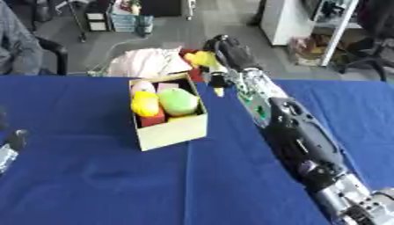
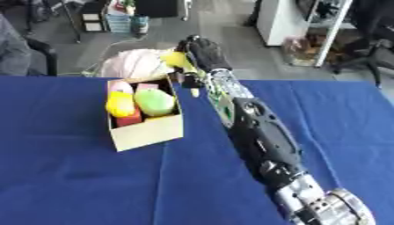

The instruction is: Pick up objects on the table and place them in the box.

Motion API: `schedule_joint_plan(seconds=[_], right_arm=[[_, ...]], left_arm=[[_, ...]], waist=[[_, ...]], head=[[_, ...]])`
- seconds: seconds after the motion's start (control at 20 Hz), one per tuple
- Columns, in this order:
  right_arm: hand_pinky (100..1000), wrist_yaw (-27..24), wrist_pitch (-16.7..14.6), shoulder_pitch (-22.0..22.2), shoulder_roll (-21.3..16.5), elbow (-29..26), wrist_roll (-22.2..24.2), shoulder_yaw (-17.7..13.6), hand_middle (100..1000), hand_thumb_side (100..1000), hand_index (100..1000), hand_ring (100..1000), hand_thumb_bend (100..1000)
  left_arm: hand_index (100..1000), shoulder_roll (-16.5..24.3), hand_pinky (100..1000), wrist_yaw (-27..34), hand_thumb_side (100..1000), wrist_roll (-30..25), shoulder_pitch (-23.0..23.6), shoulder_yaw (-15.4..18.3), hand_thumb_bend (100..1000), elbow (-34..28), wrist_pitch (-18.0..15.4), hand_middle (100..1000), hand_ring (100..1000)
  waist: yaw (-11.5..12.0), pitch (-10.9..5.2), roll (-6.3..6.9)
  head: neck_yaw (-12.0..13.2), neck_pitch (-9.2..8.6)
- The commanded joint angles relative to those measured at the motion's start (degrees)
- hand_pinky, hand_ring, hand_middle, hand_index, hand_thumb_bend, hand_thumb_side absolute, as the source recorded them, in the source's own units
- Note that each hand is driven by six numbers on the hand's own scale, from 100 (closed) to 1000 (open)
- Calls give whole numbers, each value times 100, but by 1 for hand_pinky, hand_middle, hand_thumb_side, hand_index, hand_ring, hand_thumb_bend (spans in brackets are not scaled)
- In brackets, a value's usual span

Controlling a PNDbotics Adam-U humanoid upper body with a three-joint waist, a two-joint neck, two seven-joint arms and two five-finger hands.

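An open cardboard box (image 1: 171, 127) stands on the blue table (image 1: 92, 184), left of centre. Inside lie a yellow object (image 1: 144, 103), a green one (image 1: 178, 101), a red block (image 1: 151, 119) and pink pieces (image 1: 143, 86). My right arm reaches from the lower right to the table's far edge. There my right hand (image 1: 228, 52) is curled round a yellow object (image 1: 201, 59), held just behind the box's far right corner. A small yellow bit (image 1: 219, 91) shows below the wrist. My left hand (image 1: 11, 147) shows only partly at the left edge.
A pink bundle (image 1: 146, 62) lies just beyond the table behind the box, with something red (image 1: 189, 52) beside it. A person's sleeve (image 1: 15, 44) shows at the far left. Shelves and chairs stand in the room behind.
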Motion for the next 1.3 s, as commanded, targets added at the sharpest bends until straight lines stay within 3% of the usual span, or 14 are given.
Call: schedule_joint_plan(seconds=[0.05,0.3,0.5,0.55,0.6,0.75,0.8,0.85,0.95,1.15,1.3], right_arm=[[729,249,16,-213,111,-25,-90,-53,570,100,659,582,100],[746,485,14,-272,295,51,4,-61,614,140,703,611,100],[773,673,-96,-250,400,206,524,-25,688,228,767,672,100],[776,725,-102,-235,421,257,683,-43,680,176,764,674,100],[778,746,-96,-211,444,327,854,-73,682,293,761,678,100],[802,579,-142,-151,486,536,1383,-165,710,513,791,712,100],[816,429,-155,-136,492,602,1562,-196,738,615,819,732,100],[832,269,-152,-128,492,652,1727,-216,757,816,848,749,100],[850,-112,-75,-119,491,756,2049,-263,782,977,875,769,100],[889,-615,22,-118,468,858,2565,-205,832,1000,916,808,100],[911,-736,-67,-124,438,771,2823,-126,868,920,934,832,100]], left_arm=[[739,51,821,16,414,-40,-117,-16,495,-147,-6,647,646],[739,41,821,22,414,-63,-145,-35,496,-153,-1,646,645],[739,29,821,24,414,-75,-160,-47,495,-150,-4,645,644],[739,24,821,25,415,-81,-166,-51,495,-150,-5,645,644],[739,19,821,24,415,-85,-169,-53,495,-149,-5,645,644],[739,11,821,25,415,-83,-165,-46,494,-150,-6,644,643],[738,10,821,26,415,-80,-163,-43,494,-150,-5,644,643],[738,9,821,26,415,-77,-162,-40,494,-149,-4,644,643],[738,5,821,26,415,-78,-161,-41,494,-146,-4,644,643],[739,7,821,24,415,-75,-154,-36,493,-142,-4,643,642],[739,11,821,24,416,-71,-145,-32,493,-138,-2,643,642]], waist=[[62,-15,50],[220,11,26],[269,32,7],[282,39,4],[295,46,3],[311,60,1],[309,62,-1],[307,63,-3],[301,61,-9],[297,54,-13],[283,43,-8]], head=[[-126,-121],[-242,-179],[-288,-207],[-299,-216],[-303,-224],[-301,-228],[-299,-230],[-298,-230],[-298,-231],[-298,-228],[-298,-223]])
